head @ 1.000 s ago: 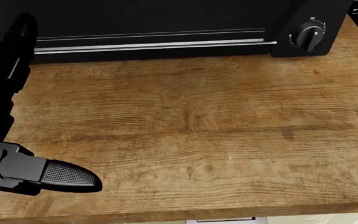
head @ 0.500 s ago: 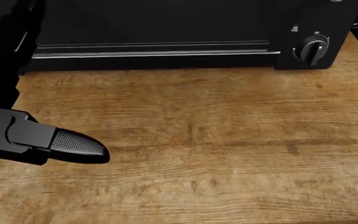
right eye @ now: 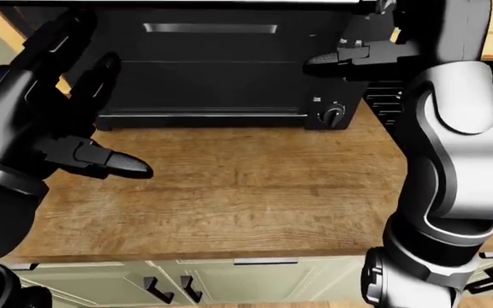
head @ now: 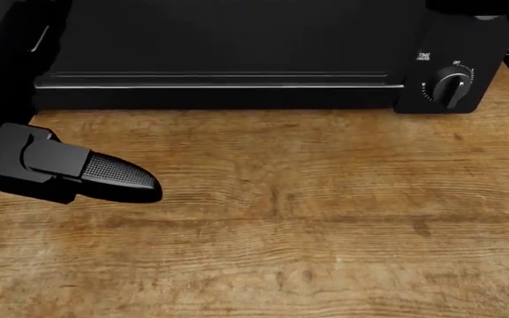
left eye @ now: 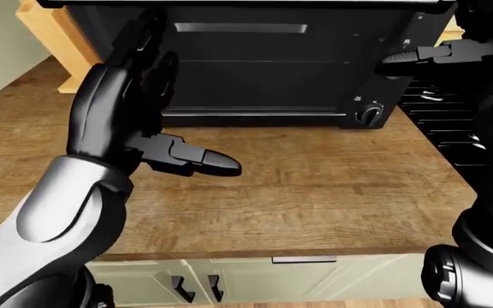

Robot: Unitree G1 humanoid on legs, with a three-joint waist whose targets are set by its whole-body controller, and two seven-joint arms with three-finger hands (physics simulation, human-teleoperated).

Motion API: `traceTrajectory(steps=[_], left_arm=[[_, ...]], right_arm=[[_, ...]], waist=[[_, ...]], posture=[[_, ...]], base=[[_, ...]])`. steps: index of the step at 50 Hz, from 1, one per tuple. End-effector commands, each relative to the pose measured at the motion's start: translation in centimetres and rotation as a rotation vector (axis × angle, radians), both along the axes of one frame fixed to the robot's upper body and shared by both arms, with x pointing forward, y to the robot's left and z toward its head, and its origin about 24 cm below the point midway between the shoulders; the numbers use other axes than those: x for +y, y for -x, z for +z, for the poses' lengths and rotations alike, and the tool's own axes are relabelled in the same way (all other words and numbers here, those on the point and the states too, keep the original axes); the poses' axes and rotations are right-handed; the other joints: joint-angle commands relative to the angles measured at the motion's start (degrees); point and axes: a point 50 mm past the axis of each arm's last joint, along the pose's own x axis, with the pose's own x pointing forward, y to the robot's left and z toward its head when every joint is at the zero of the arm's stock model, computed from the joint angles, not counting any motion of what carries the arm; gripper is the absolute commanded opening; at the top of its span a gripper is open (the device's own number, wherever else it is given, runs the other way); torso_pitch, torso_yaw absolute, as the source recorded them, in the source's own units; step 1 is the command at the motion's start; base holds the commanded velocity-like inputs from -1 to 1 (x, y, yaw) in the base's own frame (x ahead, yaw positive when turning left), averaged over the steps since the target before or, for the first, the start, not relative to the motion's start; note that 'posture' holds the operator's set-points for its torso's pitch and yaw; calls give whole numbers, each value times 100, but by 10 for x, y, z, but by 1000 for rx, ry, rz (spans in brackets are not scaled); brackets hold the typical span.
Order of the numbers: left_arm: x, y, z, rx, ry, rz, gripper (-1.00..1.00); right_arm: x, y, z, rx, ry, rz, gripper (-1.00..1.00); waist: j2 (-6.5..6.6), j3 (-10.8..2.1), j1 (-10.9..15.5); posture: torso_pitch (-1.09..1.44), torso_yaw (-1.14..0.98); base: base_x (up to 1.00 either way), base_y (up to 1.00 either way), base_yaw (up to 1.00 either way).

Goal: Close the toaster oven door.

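Observation:
The black toaster oven [left eye: 255,70] stands at the top of the wooden counter [left eye: 315,192], its knob [head: 454,86] at the lower right. Its door face [right eye: 208,64] looks upright, with a silver handle bar [right eye: 229,3] along the top edge of the view; I cannot tell if it is fully shut. My left hand [left eye: 157,109] is open and raised before the oven's left part, thumb [head: 104,175] pointing right. My right hand [right eye: 353,48] is up at the oven's top right corner, one finger pointing left; the rest of its fingers are hidden.
A black stove grate [left eye: 439,109] lies right of the oven. A light wooden block [left eye: 45,38] stands at the oven's left. The counter's near edge [left eye: 272,253] runs above pale green cabinet doors [left eye: 340,282].
The head view has tilted up, so the oven and knob sit lower in the picture. My left thumb has risen in the view, closer to the oven.

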Motion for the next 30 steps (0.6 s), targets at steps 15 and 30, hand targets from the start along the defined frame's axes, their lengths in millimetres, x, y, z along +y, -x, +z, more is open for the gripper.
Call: traceTrajectory(steps=[15, 30], left_arm=[[10, 6, 39, -277, 93, 54, 100], [12, -7, 46, -294, 71, 67, 100]], right_arm=[[-7, 10, 5, -60, 9, -25, 100], [-9, 11, 0, -52, 6, -32, 100]], waist=[[-6, -231, 20], [-34, -245, 22]], posture=[[0, 0], [0, 0]], base=[[0, 0, 0], [0, 0, 0]])
